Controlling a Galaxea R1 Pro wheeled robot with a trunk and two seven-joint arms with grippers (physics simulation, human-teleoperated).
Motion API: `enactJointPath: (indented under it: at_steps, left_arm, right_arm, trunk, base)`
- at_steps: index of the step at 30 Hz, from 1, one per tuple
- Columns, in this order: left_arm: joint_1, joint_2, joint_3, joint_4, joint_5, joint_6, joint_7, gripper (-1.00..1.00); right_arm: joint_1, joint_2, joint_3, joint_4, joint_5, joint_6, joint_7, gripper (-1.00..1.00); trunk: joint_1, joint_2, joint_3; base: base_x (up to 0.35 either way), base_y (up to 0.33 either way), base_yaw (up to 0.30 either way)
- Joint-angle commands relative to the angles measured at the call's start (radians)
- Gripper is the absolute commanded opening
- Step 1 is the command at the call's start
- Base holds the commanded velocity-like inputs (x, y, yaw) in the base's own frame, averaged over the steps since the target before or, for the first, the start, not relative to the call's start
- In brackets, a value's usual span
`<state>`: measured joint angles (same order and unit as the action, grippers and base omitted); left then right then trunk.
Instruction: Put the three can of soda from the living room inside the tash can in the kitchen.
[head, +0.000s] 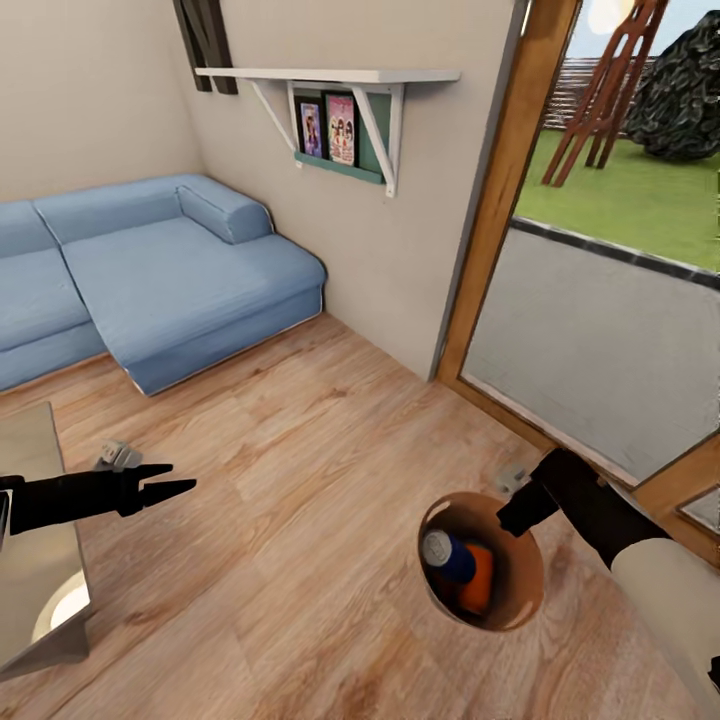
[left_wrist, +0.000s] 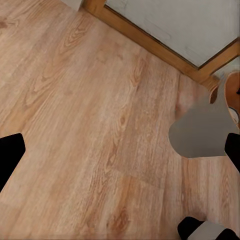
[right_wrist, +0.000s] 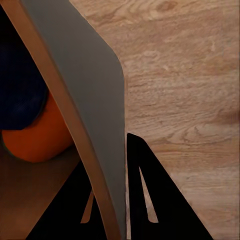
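Observation:
The tash can (head: 517, 572), brown inside, sits low in the head view over the wood floor. A blue can of soda (head: 448, 556) with a silvery top and an orange one (head: 479, 581) lie inside it. My right gripper (head: 520, 506) is shut on the bin's far rim. In the right wrist view my right gripper (right_wrist: 114, 200) has one finger on each side of the grey wall (right_wrist: 85, 90), with the orange can (right_wrist: 35, 142) and the dark blue can (right_wrist: 17, 85) inside. My left gripper (head: 165, 482) hangs open over the floor at the left, well apart from the bin (left_wrist: 200, 131).
A blue corner sofa (head: 170, 270) stands at the back left under a white wall shelf (head: 330, 78). A metal-topped table (head: 35, 560) is at the left edge. A wood-framed glass door (head: 490, 230) runs along the right. Small grey objects (head: 118, 456) lie on the floor.

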<state>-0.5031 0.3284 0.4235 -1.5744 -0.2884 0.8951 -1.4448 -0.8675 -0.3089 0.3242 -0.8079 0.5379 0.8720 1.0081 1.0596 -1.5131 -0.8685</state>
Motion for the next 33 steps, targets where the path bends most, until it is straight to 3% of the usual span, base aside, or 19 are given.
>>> enactJointPath:
  at_steps: [1, 5, 6, 11, 23, 29, 33]
  left_arm:
    - [0.0, 0.0, 0.0, 0.0, 0.0, 0.0, 0.0, 1.0]
    - [0.001, 0.0, 0.0, 0.0, 0.0, -0.001, 0.0, 1.0]
    - [0.001, 0.0, 0.0, 0.0, 0.0, -0.001, 0.0, 1.0]
    - [0.001, -0.001, 0.0, 0.001, 0.0, -0.001, 0.001, 1.0]
    - [0.019, -0.004, 0.0, 0.002, -0.001, -0.001, 0.096, 1.0]
    - [0.02, -0.011, 0.0, 0.002, -0.003, 0.001, 0.104, 1.0]
    - [0.02, -0.016, 0.0, 0.002, -0.003, 0.001, 0.114, 1.0]
  right_arm:
    - [0.005, -0.005, -0.002, -0.002, -0.022, 0.01, 0.008, -1.0]
    - [0.03, -0.041, -0.002, -0.016, -0.021, -0.006, 0.021, -1.0]
    - [0.035, -0.064, -0.002, -0.022, -0.022, -0.009, 0.025, -1.0]
    - [0.04, -0.1, -0.005, -0.027, -0.024, -0.012, 0.03, -1.0]
    - [0.041, -0.112, -0.01, -0.027, -0.028, -0.013, 0.03, -1.0]
    - [0.041, -0.109, -0.014, -0.027, -0.033, -0.012, 0.03, -1.0]
    - [0.041, -0.11, -0.014, -0.026, -0.035, -0.011, 0.03, -1.0]
  trunk:
    - [0.0, 0.0, 0.0]
    - [0.0, 0.0, 0.001]
    - [0.0, 0.0, 0.001]
    - [0.0, 0.0, 0.001]
    - [0.0, 0.0, 0.001]
    - [0.0, 0.0, 0.001]
    - [0.015, -0.028, -0.012]
  base:
    - [-0.028, 0.005, -0.084]
    - [-0.011, 0.002, -0.037]
    - [-0.004, 0.001, -0.012]
    - [-0.002, 0.0, -0.005]
    - [0.0, 0.0, 0.0]
    - [0.0, 0.0, 0.0]
    - [0.0, 0.0, 0.0]
